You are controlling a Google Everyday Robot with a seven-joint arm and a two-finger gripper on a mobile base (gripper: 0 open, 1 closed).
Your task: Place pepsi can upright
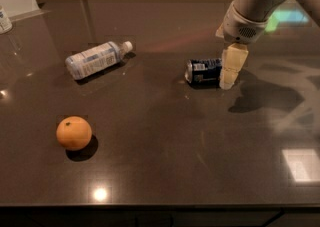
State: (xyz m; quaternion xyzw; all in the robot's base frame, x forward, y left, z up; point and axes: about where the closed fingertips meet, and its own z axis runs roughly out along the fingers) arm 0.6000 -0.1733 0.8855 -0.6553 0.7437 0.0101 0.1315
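The pepsi can (pixel 204 71) lies on its side on the dark, glossy worktop (pixel 165 171), right of the middle. Its long axis runs roughly left to right, and a silver end faces left. The claw (pixel 227 81) hangs down from the grey arm (pixel 252 8), which enters from the upper right corner. Its pale, cream-coloured lower part stands nearly vertical right against the can's right end, still some way above the worktop surface. From this angle I cannot tell whether the claw is released or clenched, or whether it actually touches the can or only sits just beside it. Well apart to the left, a clear plastic bottle (pixel 96 59) with a pale label also lies on its side, its white cap pointing right and slightly away. An orange (pixel 74 133) sits nearer the front left, well apart from both the bottle and the can. The arm's dark shadow falls on the worktop to the right of the claw, and bright reflections show at the front right.
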